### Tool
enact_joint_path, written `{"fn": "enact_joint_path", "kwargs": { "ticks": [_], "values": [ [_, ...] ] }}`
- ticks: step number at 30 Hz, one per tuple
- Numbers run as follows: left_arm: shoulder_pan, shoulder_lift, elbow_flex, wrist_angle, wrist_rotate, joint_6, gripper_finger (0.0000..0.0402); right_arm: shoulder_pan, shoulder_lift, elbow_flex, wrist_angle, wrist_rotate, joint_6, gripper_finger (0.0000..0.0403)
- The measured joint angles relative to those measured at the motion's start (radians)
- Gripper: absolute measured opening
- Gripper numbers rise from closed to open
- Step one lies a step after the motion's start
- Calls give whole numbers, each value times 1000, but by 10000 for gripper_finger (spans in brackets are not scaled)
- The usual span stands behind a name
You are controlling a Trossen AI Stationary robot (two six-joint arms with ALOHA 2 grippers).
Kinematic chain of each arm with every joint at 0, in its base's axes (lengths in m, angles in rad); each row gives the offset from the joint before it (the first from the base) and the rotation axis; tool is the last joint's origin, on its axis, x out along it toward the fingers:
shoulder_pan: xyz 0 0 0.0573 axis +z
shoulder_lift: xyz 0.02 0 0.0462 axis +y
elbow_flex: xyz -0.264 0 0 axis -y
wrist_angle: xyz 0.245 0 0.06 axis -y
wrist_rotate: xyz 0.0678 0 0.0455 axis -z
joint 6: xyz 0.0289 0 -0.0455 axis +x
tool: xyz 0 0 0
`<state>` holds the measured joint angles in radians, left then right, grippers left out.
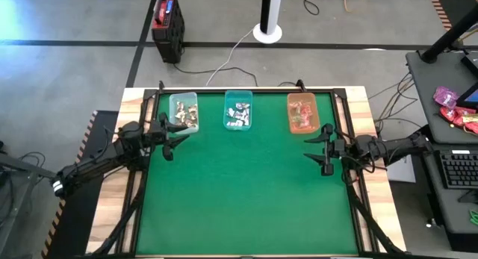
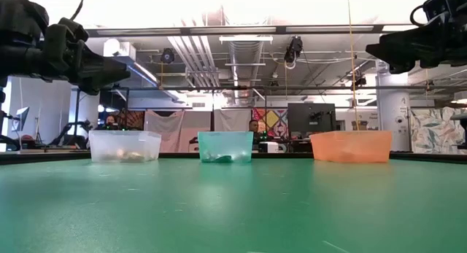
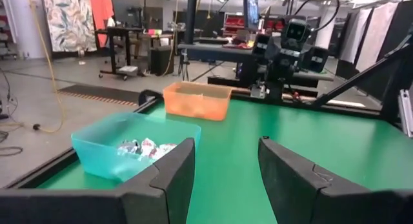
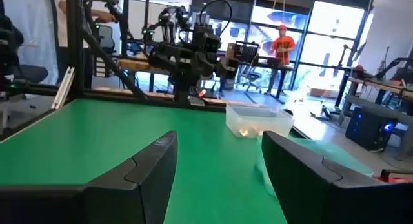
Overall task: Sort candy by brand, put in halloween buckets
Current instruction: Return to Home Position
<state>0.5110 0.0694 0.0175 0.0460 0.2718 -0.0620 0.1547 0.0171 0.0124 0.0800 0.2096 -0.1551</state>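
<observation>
Three halloween buckets stand in a row on the green mat (image 1: 246, 199) along its far edge: a pale clear one (image 1: 183, 112) with gold-brown candy (image 1: 185, 116), a teal one (image 1: 238, 110) with silvery candy (image 3: 145, 148), and an orange one (image 1: 302, 113) with red candy (image 1: 301, 117). My left gripper (image 1: 179, 137) hovers open above the mat's left edge, pointing level across the table, just nearer than the clear bucket. My right gripper (image 1: 308, 145) hovers open at the right edge, facing it, just nearer than the orange bucket. Neither holds anything between its fingers.
A red-and-black box (image 1: 168, 24) stands on the floor beyond the table. Pink and yellow packets (image 1: 455, 110) lie on a side desk to the right. A black frame (image 1: 246, 89) borders the mat. A person (image 4: 282, 43) stands far off in the room.
</observation>
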Motion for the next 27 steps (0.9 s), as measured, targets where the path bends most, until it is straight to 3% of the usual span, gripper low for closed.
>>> {"fn": "enact_joint_path", "kwargs": {
  "ticks": [27],
  "values": [
    [0,36,1,-1,0,0,154,0,32,0,-1,0,103,219]
  ]
}}
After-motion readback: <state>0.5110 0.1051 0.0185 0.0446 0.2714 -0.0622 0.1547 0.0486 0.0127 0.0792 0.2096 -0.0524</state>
